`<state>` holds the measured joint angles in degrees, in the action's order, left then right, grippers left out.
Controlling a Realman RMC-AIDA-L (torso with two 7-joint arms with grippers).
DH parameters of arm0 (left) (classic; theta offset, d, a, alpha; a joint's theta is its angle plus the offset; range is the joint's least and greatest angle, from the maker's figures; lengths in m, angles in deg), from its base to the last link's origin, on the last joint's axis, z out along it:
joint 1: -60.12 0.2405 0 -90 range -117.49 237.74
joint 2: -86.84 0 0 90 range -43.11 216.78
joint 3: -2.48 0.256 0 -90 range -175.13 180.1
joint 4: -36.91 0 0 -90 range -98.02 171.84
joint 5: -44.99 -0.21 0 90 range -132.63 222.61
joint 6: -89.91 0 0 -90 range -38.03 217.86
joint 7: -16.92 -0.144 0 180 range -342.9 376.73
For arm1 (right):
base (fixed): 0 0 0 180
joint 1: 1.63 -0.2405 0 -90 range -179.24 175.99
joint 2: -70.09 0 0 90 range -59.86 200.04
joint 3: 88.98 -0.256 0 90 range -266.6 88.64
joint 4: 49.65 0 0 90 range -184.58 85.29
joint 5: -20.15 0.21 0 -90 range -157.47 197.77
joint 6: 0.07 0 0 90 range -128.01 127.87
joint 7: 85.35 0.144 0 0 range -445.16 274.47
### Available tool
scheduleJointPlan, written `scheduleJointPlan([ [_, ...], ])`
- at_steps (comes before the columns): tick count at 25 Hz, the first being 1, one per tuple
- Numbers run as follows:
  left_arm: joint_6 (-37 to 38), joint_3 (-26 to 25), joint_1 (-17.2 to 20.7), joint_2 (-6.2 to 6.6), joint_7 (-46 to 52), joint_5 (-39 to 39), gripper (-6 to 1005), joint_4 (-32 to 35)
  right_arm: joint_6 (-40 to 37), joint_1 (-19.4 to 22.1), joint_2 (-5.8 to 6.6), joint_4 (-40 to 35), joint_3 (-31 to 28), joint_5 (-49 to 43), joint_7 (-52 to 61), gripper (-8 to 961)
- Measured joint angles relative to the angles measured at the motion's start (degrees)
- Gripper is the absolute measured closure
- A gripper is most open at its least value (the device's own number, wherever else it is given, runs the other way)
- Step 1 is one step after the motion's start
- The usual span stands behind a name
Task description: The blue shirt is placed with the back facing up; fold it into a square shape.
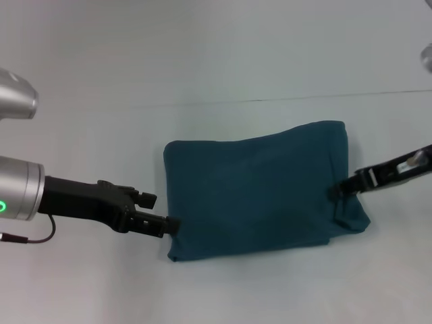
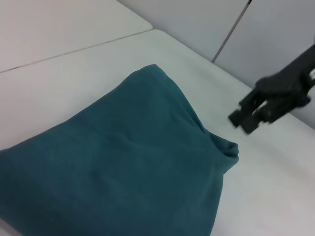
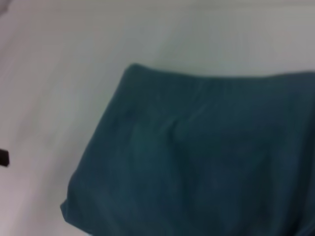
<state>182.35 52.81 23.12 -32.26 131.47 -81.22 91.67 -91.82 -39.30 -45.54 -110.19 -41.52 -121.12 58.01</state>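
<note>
Though the blue shirt (image 1: 256, 192) already lies as a compact, plain-side-up, roughly rectangular packet at the worktop's (image 1: 216, 61) middle, the near right corner bulges loose, so I judge the folding nearly done, with tidying left. Left end effector (image 1: 170, 226) meets the packet's near-left edge; right end effector (image 1: 335, 191) hovers above the right edge. Neither grips cloth. The worktop is pale and matte, a thin seam crossing its far part; a grey panelled surface shows beyond.

We read no text, label, brand, number or sign anywhere; the blue shirt (image 1: 256, 192) shows only plain cloth.
</note>
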Motion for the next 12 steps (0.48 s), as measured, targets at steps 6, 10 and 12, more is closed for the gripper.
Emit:
scheduleJointPlan([
  [6, -0.21, 0.28, 0.05, -0.07, 0.0, 0.0, 95, -0.06, 6.42, -1.57, -0.14, 7.66, 1.35, -3.68, -1.11, 698],
  [10, -0.18, 0.28, 0.09, -0.09, -0.01, 0.0, 95, -0.14, 8.75, -1.37, -0.22, 8.64, 1.29, -6.56, -0.36, 821],
  [12, -0.25, 0.2, 0.09, -0.09, -0.01, 0.0, 95, -0.17, 9.34, -0.98, -0.08, 8.52, 1.04, -7.35, 0.4, 855],
])
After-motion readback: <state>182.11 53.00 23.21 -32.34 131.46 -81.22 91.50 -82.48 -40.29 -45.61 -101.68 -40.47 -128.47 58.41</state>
